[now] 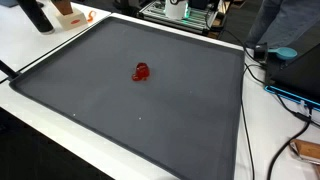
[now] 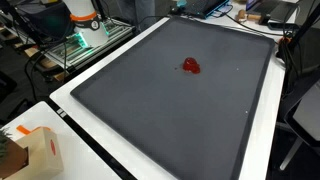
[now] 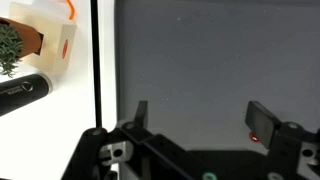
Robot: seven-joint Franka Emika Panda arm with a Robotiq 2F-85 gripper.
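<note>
My gripper hangs spread wide and empty over the dark grey mat by its edge, the small red object lies near the mat's middle, and beyond the white table border I see a cardboard box and cables.

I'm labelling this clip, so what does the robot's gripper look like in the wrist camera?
The gripper is black, with two flat, blocky fingers on angular linkages. A small red object on the mat shows by one finger; pale screw heads and a green dot mark the body.
</note>
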